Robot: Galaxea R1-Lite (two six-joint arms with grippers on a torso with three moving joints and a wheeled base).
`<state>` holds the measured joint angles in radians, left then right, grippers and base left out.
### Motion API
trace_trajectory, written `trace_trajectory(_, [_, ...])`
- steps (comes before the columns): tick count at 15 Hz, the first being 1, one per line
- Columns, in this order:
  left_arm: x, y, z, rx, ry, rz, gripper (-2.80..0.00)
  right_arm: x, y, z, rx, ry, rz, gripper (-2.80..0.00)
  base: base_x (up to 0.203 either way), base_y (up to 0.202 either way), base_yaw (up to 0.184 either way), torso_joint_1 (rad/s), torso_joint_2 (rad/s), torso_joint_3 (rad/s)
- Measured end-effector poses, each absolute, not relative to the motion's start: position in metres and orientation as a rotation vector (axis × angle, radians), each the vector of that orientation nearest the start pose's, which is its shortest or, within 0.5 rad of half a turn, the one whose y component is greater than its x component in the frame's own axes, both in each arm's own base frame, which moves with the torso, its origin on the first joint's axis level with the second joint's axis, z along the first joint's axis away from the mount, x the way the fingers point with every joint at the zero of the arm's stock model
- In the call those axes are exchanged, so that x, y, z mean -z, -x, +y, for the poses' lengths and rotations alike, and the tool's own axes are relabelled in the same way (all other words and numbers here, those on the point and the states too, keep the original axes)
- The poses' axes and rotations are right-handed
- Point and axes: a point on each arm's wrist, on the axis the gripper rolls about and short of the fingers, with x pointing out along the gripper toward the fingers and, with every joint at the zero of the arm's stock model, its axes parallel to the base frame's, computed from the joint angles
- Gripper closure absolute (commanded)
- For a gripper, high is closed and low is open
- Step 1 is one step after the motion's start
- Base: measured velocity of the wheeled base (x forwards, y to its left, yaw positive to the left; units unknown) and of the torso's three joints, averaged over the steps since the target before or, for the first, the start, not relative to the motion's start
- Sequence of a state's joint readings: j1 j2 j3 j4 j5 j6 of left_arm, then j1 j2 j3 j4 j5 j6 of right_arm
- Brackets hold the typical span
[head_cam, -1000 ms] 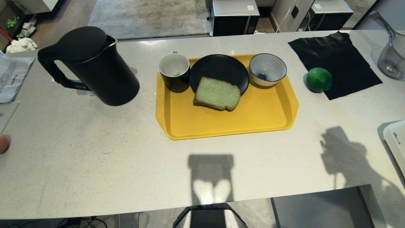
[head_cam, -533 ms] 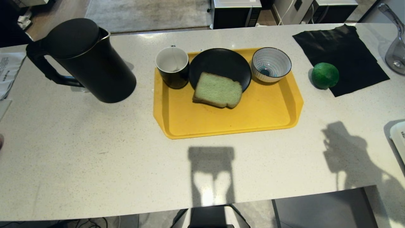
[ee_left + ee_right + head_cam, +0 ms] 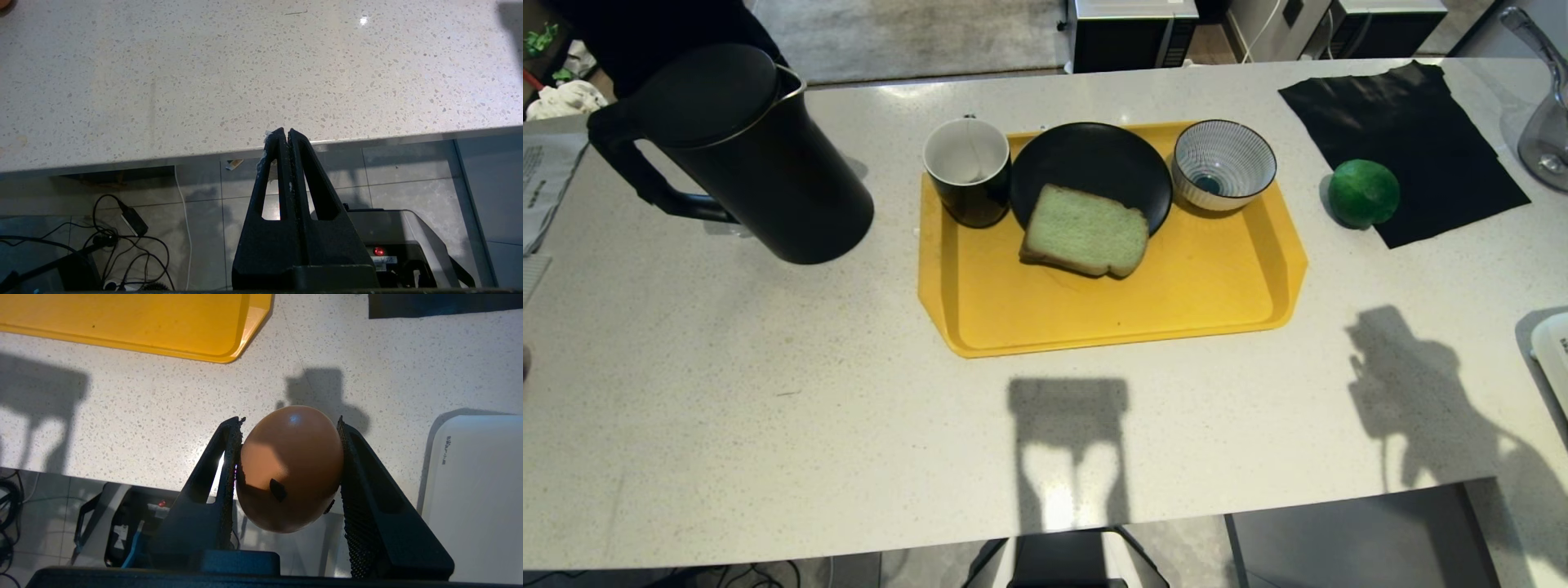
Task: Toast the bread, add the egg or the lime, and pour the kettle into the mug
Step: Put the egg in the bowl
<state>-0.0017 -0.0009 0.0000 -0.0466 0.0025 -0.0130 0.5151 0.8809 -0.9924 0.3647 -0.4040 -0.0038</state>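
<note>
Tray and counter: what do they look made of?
The yellow tray looks like moulded plastic, with a smooth semi-matte face and rounded raised rim. The counter looks like polished speckled stone or composite: fine flecks and small glints of light. Neither is certain by look alone.

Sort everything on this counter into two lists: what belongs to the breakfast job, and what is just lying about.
Job:
- pale green bread slice
- brown egg, held in the right gripper
- round green lime
- tall black kettle
- black mug with white inside
- blue-and-white striped bowl
- black round plate
- yellow tray

Lying about:
- black cloth
- clear glass jug
</note>
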Motion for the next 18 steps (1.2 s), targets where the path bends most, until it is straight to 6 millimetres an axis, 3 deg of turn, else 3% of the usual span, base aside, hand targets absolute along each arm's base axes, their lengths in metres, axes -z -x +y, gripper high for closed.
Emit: trace_trajectory(18, [-0.080,0.023,0.000,0.000,0.013,-0.048,0.00,-0.307,-0.079,0.037,-0.152,0.072,0.170,0.00,0.000,0.000,0.000,-0.080,0.16,0.075])
